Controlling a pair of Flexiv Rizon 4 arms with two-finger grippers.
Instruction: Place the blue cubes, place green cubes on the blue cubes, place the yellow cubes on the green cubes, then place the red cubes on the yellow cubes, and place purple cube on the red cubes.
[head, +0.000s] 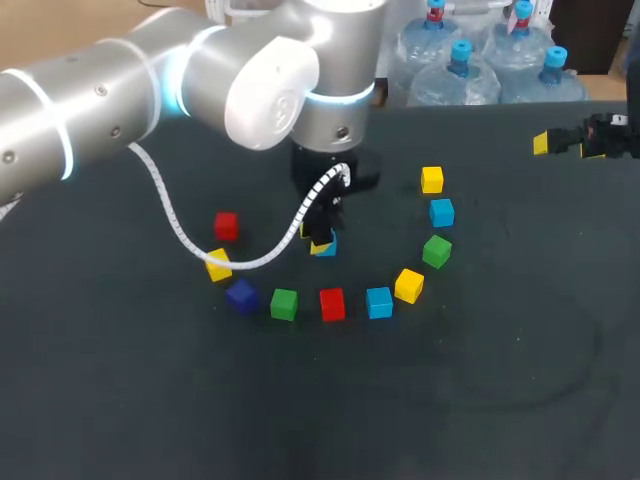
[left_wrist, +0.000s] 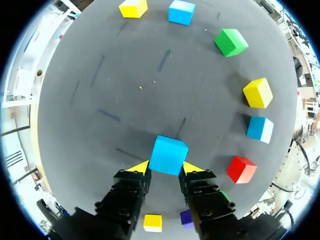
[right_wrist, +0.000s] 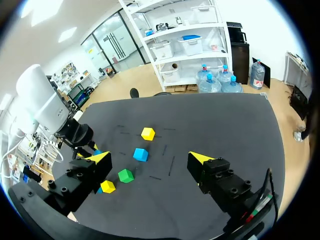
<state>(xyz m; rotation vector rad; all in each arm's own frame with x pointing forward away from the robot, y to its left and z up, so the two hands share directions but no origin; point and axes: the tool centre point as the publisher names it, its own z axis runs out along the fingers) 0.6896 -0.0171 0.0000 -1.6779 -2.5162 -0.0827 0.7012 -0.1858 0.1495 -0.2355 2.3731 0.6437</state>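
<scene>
My left gripper (head: 322, 232) is shut on a light blue cube (left_wrist: 168, 155), one yellow tip on each side, low over the dark table inside a ring of cubes. Whether that blue cube (head: 324, 246) rests on the cloth I cannot tell. Around the ring lie a red cube (head: 226, 226), yellow cube (head: 218, 265), purple cube (head: 241, 295), green cube (head: 284, 304), second red cube (head: 332, 304), blue cube (head: 379, 302), another yellow cube (head: 408, 285), second green cube (head: 436, 251), third blue cube (head: 442, 212) and a far yellow cube (head: 432, 180). My right gripper (head: 563, 145) hangs open and empty at the far right.
The dark table cloth (head: 480, 380) is bare in front of the ring. In the right wrist view the open right gripper (right_wrist: 150, 159) looks across the table at the left arm (right_wrist: 50, 110) and several cubes, such as the yellow cube (right_wrist: 147, 133).
</scene>
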